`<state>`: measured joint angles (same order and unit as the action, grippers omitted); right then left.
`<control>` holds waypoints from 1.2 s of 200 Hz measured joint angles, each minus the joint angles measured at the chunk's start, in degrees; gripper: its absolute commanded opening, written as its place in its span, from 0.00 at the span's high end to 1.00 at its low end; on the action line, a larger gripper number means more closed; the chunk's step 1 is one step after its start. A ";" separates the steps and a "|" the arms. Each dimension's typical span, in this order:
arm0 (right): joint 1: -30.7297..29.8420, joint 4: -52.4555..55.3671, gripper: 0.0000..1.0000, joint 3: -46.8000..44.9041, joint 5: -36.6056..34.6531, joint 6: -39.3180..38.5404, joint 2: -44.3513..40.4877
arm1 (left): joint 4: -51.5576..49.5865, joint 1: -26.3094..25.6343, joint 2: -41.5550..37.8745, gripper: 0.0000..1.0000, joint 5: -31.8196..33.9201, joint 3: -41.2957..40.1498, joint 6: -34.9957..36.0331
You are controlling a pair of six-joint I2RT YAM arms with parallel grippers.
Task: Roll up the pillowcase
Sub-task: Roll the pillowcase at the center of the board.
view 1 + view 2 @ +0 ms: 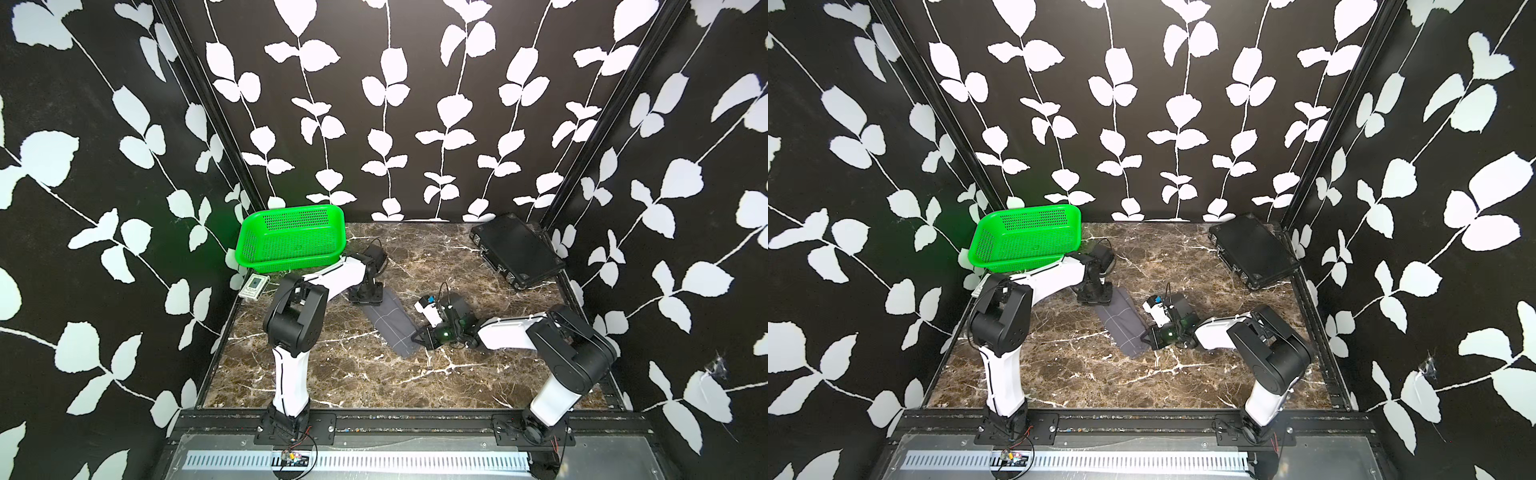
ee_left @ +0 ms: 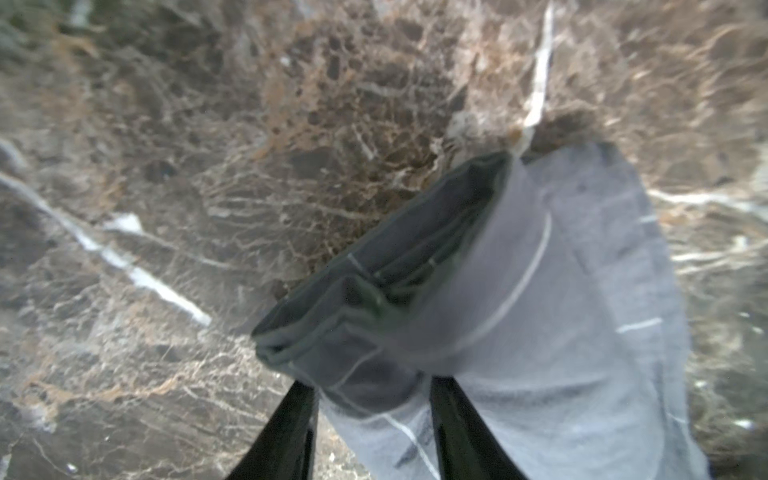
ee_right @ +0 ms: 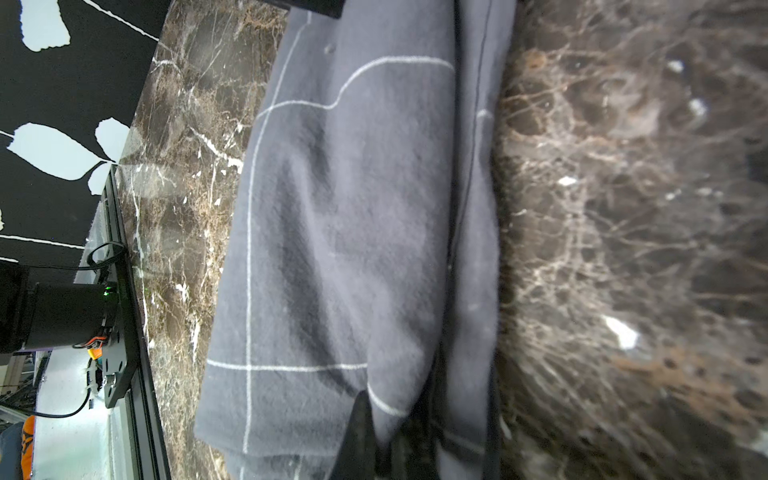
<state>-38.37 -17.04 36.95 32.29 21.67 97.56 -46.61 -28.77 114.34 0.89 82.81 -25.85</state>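
diagonally pillowcase point(image 1: 388, 327) runs far-left to near-right; left gripper point(image 2: 372, 432) open over its far end, right gripper point(image 3: 380, 438) clamps its near end

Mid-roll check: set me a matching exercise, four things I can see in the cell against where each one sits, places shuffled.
Things:
1. pillowcase
2. green basket
3. black case
4. card box

Places:
A. far right corner
B. left edge, just in front of the green basket
C. centre of the workspace
D. far left corner

Pairs: 1-C, 2-D, 3-A, 4-B
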 measured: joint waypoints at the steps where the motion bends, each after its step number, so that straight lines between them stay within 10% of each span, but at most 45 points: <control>1: 0.04 0.00 0.78 0.02 -0.02 0.00 0.00 | -0.15 0.00 0.09 0.55 0.00 0.17 0.02; 97: 2.08 17.18 0.47 11.45 -6.01 -0.07 -4.92 | -3.28 0.00 4.26 0.55 -0.26 6.56 7.32; 240: 2.95 10.03 0.61 22.88 4.46 10.21 14.19 | 0.96 -1.33 5.27 0.57 -6.84 8.22 14.38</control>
<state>-35.42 -7.01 59.83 36.75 31.88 111.74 -45.65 -30.11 119.61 -5.96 91.02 -11.46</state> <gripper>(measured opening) 0.404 0.427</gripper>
